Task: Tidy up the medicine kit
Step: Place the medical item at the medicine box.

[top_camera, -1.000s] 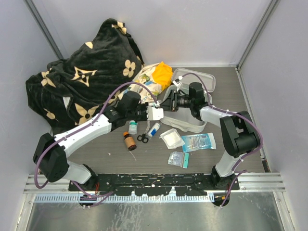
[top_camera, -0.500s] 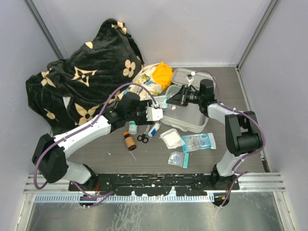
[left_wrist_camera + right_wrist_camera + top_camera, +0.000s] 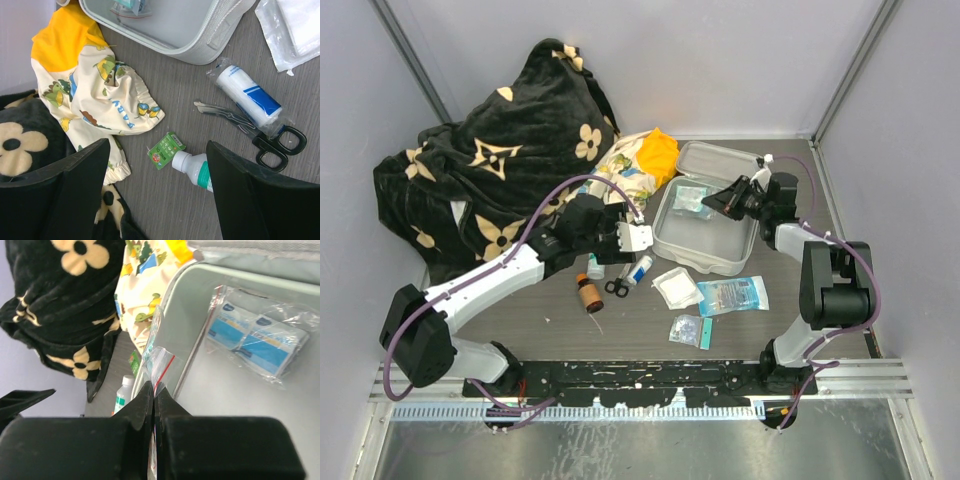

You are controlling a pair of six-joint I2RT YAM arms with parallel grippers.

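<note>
The left gripper [image 3: 157, 150] hangs over the grey table [image 3: 165, 210] with its jaws spread wide and nothing between them; directly under the gap lie a small green sachet [image 3: 166, 149] and the neck of a white bottle with a green label [image 3: 192, 167]. Off its right finger are black-handled scissors [image 3: 255, 130] and, touching them, a wrapped bandage roll with blue print [image 3: 250, 95]; off its left finger sits a dinosaur-print cloth with an orange part [image 3: 95, 85], partly on a black blanket with cream flowers [image 3: 20, 145].

The medicine kit [image 3: 705, 245] lies open just ahead of the left fingertips, its lid [image 3: 720, 160] folded back on the far side; the right gripper [image 3: 717, 203] is over the kit's tray. Its jaws are pressed together, pinching the edge of a clear zip bag with a red seal line [image 3: 160, 365]; the bag rises from the fingertips against the tray's wall; what it contains I cannot tell. Beyond that gripper, on the kit's pale floor [image 3: 240, 390], rests a clear packet of blue-and-white sachets [image 3: 255, 337].
</note>
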